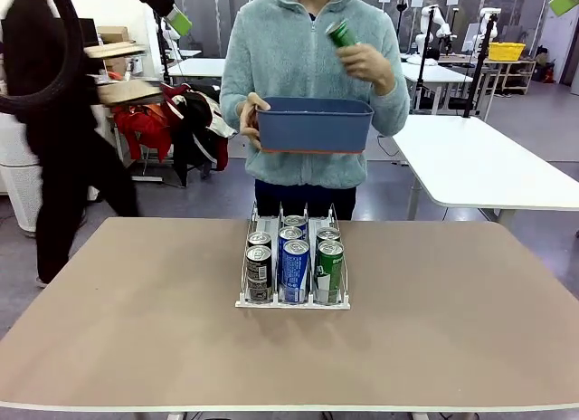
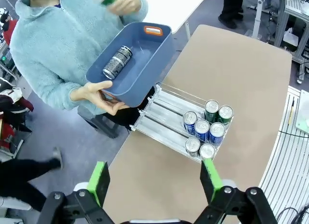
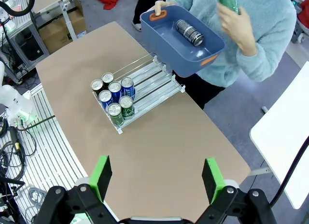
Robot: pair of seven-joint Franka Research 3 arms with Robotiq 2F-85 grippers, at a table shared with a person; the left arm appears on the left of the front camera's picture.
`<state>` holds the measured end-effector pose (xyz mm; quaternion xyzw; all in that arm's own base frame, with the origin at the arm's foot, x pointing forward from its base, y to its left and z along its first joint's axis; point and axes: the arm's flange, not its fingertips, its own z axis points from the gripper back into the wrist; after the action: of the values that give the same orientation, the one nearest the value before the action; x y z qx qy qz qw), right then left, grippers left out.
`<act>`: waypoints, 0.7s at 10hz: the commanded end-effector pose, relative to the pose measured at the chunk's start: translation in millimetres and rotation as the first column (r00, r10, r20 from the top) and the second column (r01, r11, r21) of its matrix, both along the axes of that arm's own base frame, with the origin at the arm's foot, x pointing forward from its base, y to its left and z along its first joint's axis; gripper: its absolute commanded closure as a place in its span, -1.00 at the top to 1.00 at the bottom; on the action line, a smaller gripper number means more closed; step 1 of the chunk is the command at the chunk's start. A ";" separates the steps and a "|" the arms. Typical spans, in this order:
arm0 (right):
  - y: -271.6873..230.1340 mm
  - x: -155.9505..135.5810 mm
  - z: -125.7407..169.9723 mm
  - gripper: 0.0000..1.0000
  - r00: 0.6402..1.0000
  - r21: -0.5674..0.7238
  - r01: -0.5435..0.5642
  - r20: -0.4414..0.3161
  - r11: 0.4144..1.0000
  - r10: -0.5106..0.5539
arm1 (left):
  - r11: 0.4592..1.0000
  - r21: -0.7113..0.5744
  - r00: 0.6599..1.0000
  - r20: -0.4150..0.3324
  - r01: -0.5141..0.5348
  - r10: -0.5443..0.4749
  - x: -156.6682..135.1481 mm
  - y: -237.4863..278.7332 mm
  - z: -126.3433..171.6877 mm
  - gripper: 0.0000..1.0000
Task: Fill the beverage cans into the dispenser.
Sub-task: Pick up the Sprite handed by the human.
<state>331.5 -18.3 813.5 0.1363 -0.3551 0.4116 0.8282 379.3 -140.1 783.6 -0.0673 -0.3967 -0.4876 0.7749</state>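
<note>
The dispenser (image 1: 291, 303) stands mid-table with several beverage cans (image 1: 295, 257) in its three lanes: dark on the left, blue in the middle, green on the right. Across the table a person holds a blue bin (image 1: 315, 124) in one hand and lifts a green can (image 1: 340, 33) in the other. One dark can (image 2: 117, 62) lies in the bin (image 2: 145, 60). My left gripper (image 2: 154, 183) hangs open high above the table's near side, nothing between its fingers. My right gripper (image 3: 157, 178) is likewise open and high, with the dispenser (image 3: 154, 79) and cans (image 3: 114, 93) far below it.
The brown table (image 1: 136, 329) is bare around the dispenser. Another white table (image 1: 488, 167) stands behind at the right. A person in black (image 1: 45, 121) walks past at the far left.
</note>
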 end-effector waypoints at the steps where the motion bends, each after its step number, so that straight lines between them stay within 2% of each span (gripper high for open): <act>1: 0.1 -1.6 -0.7 1.00 1.000 0.003 -0.004 -0.007 1.000 0.004 | 1.000 -0.008 1.000 0.003 -0.002 0.002 -0.1 1.8 2.2 1.00; 5: 0.1 -1.6 -0.7 1.00 1.000 0.003 -0.004 -0.007 1.000 0.004 | 1.000 -0.002 1.000 0.004 -0.001 0.001 -0.6 0.3 2.2 1.00; 7: 0.1 -1.6 -0.7 1.00 1.000 0.003 -0.004 -0.007 1.000 0.004 | 0.995 -0.023 0.995 -0.026 0.095 -0.096 0.8 -12.3 -4.1 1.00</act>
<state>331.5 -18.3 813.5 0.1363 -0.3551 0.4116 0.8282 378.6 -148.6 782.7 -0.0763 -0.3948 -0.4970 0.7690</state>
